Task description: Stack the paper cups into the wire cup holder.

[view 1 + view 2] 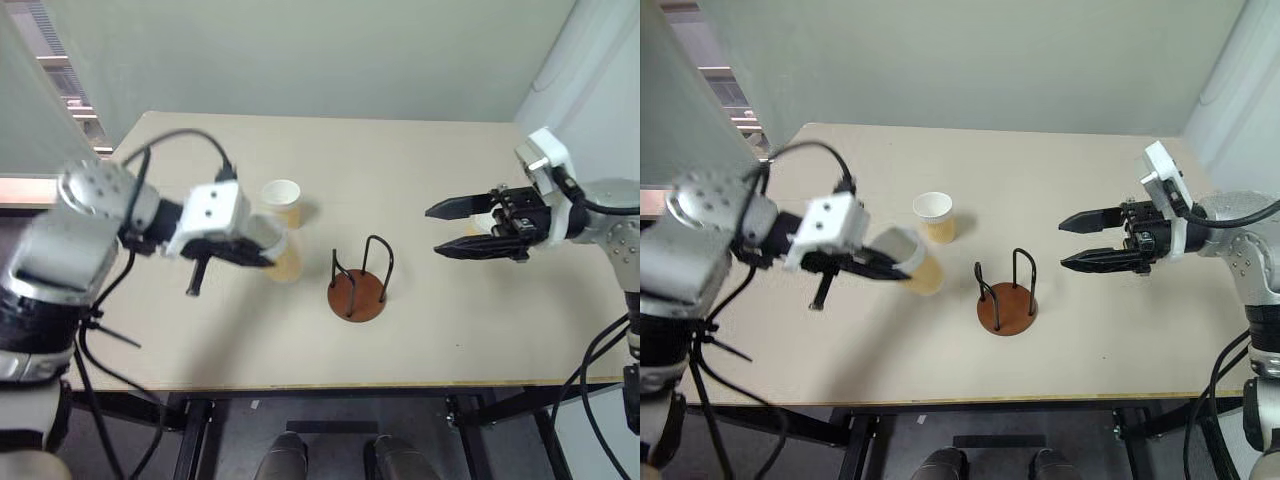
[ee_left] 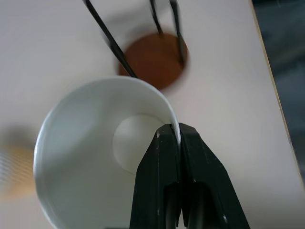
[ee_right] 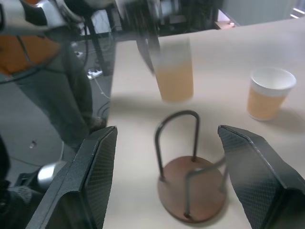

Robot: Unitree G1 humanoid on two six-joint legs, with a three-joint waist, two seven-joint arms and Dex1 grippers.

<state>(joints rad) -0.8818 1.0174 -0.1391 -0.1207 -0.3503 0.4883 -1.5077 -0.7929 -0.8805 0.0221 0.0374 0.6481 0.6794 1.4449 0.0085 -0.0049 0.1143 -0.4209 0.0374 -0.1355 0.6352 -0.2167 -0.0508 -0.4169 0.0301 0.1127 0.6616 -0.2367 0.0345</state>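
We see the left gripper (image 1: 902, 268) pinching a paper cup's (image 1: 917, 263) rim, the wire cup holder (image 1: 1007, 297) just to its right, nearer than the empty, spread right gripper (image 1: 1072, 243).

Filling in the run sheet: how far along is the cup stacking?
Done: nothing stacked; the wire cup holder stands empty. In hand: the left hand is shut on the rim of one paper cup, lifted beside the holder. Left: seat that cup, then the two other cups standing on the table. Right hand open, empty.
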